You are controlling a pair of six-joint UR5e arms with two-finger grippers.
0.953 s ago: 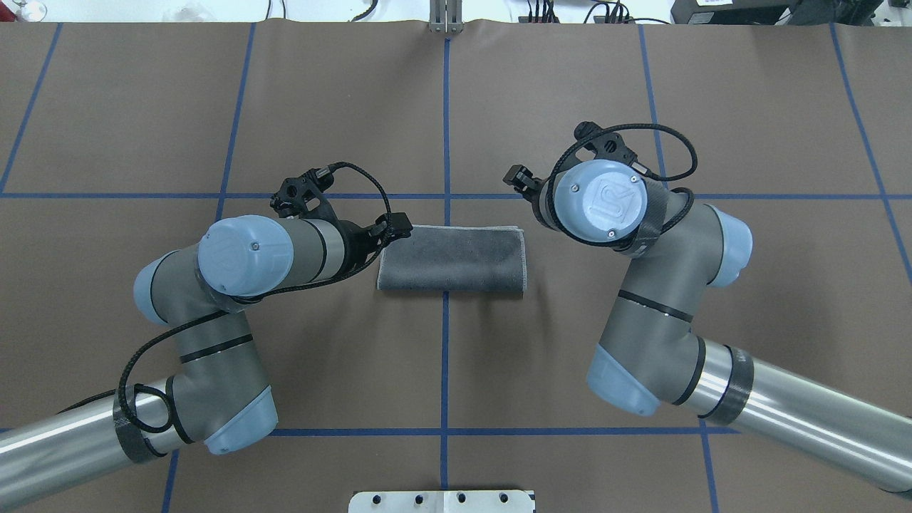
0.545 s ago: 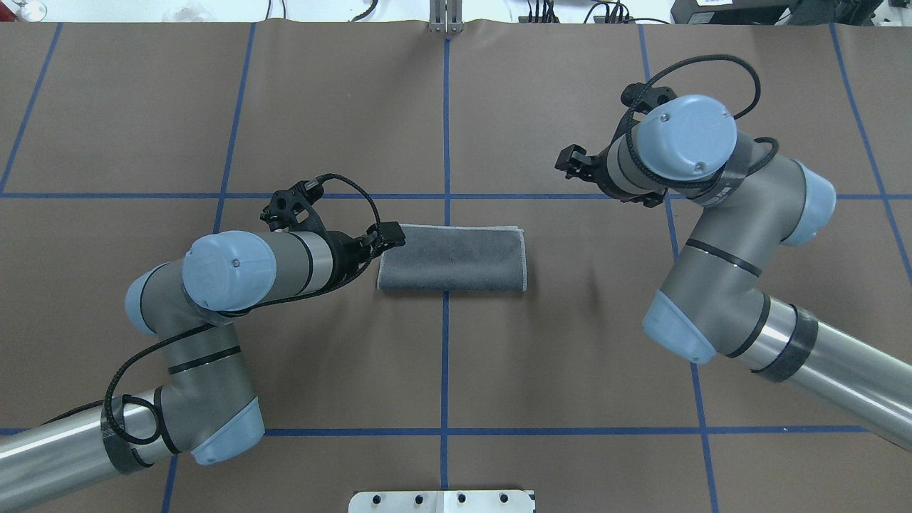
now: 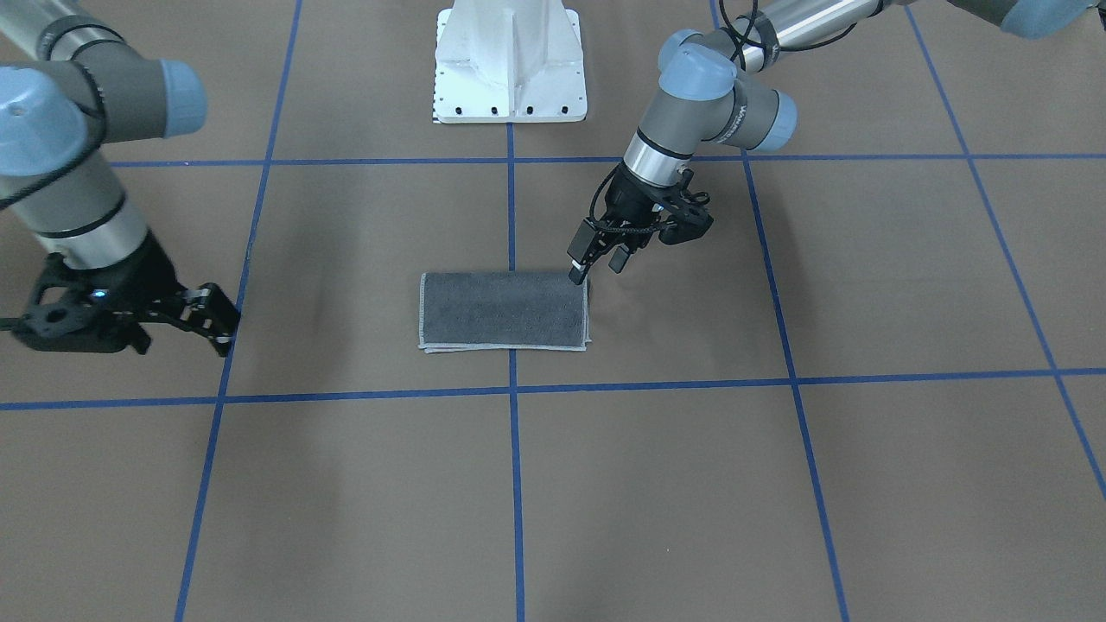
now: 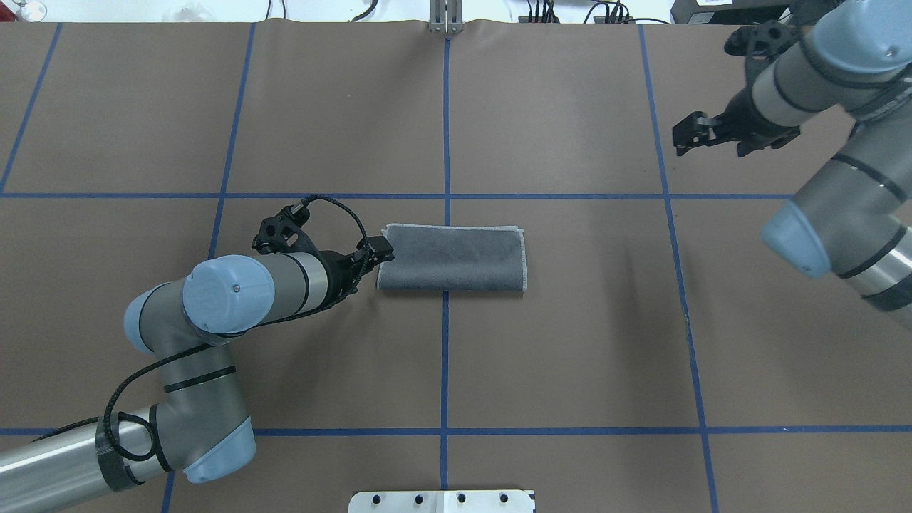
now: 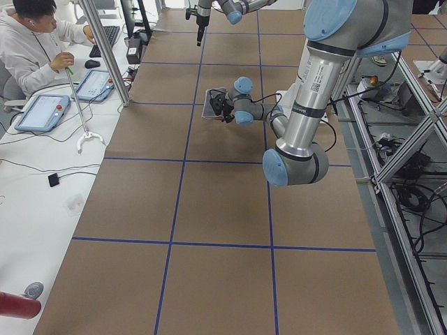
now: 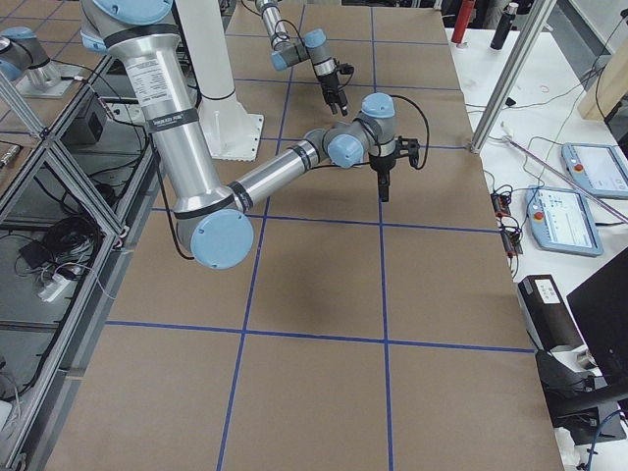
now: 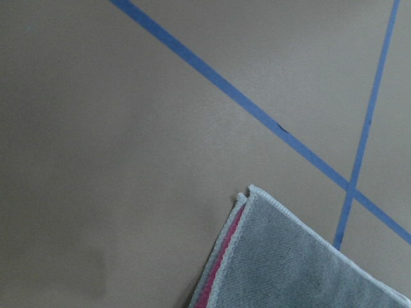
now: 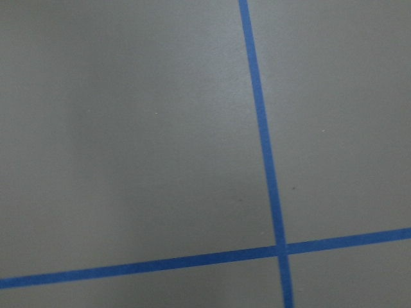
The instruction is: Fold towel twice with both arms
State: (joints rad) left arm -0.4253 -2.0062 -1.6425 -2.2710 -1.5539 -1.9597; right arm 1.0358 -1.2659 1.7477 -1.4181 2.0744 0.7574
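A flat brown table cover (image 4: 570, 356) spans the workspace, marked into large squares by blue tape lines (image 4: 444, 107). The white pedestal base (image 3: 508, 60) stands at its robot-side edge. In the view from the left end, a white desk (image 5: 42, 181) runs along the far side. It carries cables and two grey tablet-like pendants (image 5: 42, 112). An aluminium post (image 5: 105, 49) rises beside it, and a seated person (image 5: 31, 42) is at a keyboard.

The small terry towel (image 4: 452, 258) lies near the middle, straddling the central tape line. It is folded into a flat rectangle with the dark grey face up. The left wrist view shows a pink sliver between its pale-edged layers.

The black two-finger left gripper (image 3: 596, 268) hangs at the towel's left short end, fingers apart, gripping nothing. The black right gripper (image 4: 687, 134) is well apart from the towel, over bare cover toward the far right, fingers also spread and empty.
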